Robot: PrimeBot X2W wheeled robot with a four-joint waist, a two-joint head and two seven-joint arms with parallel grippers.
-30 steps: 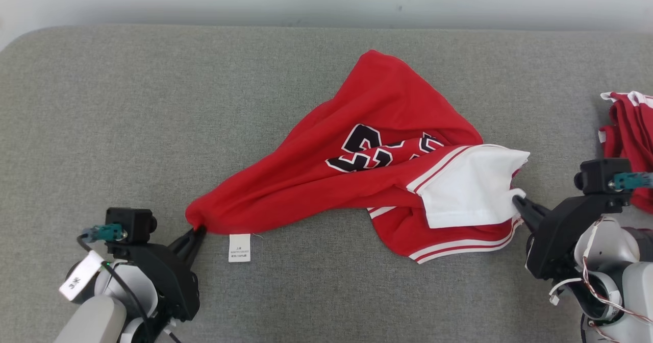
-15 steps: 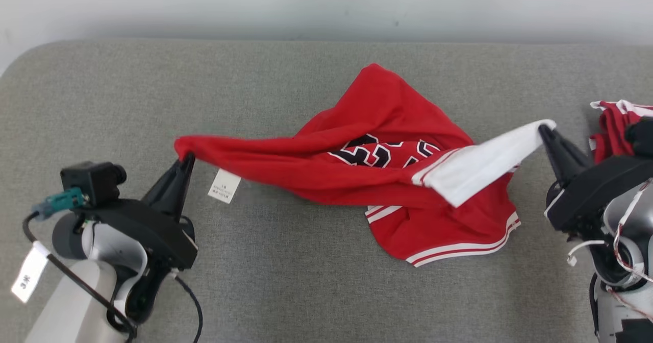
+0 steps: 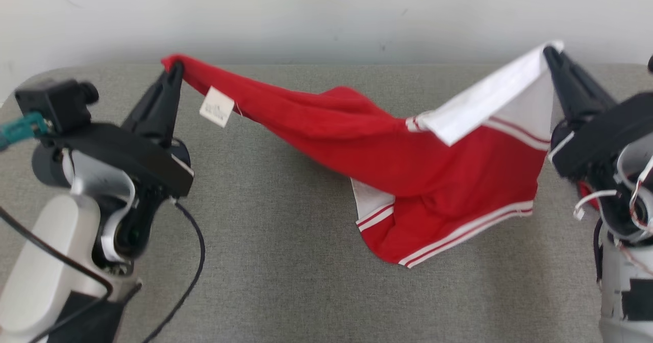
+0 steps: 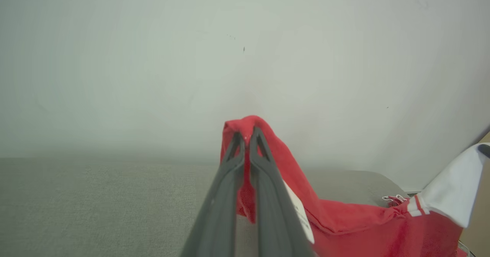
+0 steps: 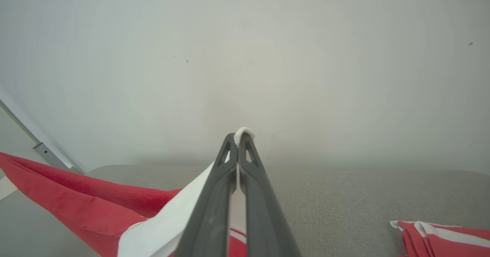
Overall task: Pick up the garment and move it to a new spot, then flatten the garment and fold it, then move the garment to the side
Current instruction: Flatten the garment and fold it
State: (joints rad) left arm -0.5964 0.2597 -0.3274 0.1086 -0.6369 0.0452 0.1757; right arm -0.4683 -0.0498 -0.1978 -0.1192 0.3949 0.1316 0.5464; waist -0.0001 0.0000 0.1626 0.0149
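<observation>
The garment (image 3: 428, 164) is a red jersey with white trim, strung in the air between both arms above the grey surface (image 3: 285, 282). Its lower hem still droops toward the surface near the middle right. My left gripper (image 3: 176, 70) is shut on a red corner at the upper left, with a small white label (image 3: 216, 107) dangling beside it. In the left wrist view the left gripper (image 4: 245, 134) pinches that red corner (image 4: 245, 123). My right gripper (image 3: 550, 53) is shut on a white corner at the upper right. The right gripper (image 5: 237, 139) in its own view pinches the white cloth (image 5: 168, 226).
A second red and white garment (image 5: 444, 234) lies bunched on the grey surface at the far right, behind my right arm. A pale wall (image 3: 326, 16) runs along the far edge. A black cable (image 3: 196, 261) hangs from my left arm.
Both grippers have risen and spread apart, lifting the garment off the surface and stretching it between them. The head view has tilted up, showing more wall.
</observation>
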